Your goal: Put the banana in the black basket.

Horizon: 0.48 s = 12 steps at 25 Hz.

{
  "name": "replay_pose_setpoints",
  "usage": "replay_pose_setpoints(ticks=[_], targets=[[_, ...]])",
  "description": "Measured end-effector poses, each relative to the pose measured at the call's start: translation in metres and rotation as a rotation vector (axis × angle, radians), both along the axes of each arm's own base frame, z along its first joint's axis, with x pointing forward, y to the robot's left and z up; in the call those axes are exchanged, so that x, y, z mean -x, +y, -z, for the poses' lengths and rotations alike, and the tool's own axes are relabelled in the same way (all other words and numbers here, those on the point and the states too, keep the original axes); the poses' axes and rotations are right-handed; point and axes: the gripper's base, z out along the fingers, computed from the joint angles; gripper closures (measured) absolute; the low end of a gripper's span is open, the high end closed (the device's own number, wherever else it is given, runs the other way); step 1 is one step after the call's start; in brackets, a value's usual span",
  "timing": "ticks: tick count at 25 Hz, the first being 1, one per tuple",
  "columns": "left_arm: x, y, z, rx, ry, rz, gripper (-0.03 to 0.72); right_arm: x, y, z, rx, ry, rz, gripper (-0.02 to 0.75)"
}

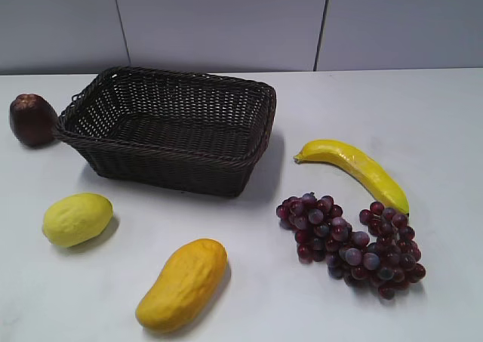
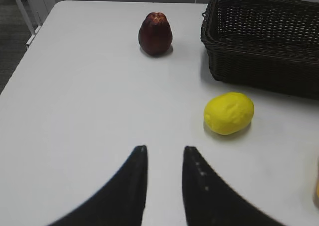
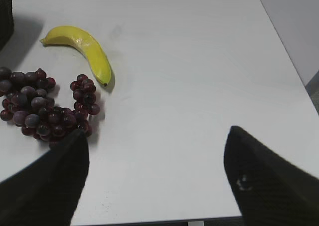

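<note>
The banana (image 1: pixel 355 170) is long, curved and bright yellow. It lies on the white table right of the black basket (image 1: pixel 173 130) and just above the grapes. It also shows in the right wrist view (image 3: pixel 82 49), up and left of my right gripper (image 3: pixel 157 136), which is wide open, empty and well short of it near the table's front edge. The black basket also shows in the left wrist view (image 2: pixel 264 41) at the top right. My left gripper (image 2: pixel 164 148) is open by a narrow gap, empty, over bare table. Neither gripper shows in the exterior view.
A bunch of dark red grapes (image 1: pixel 355 244) lies against the banana's near end. A yellow lemon (image 1: pixel 77 219), an orange-yellow mango (image 1: pixel 183 283) and a dark red fruit (image 1: pixel 32 119) lie left of and in front of the basket.
</note>
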Motion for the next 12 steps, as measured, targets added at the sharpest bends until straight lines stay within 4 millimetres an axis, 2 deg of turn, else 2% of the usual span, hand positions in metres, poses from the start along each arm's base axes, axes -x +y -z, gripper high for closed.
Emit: replay_pose_setpoints(ticks=[12], targets=[[0.0000, 0.0000, 0.0000, 0.000, 0.000, 0.000, 0.449, 0.0000, 0.0000, 0.0000, 0.000, 0.000, 0.000, 0.081]])
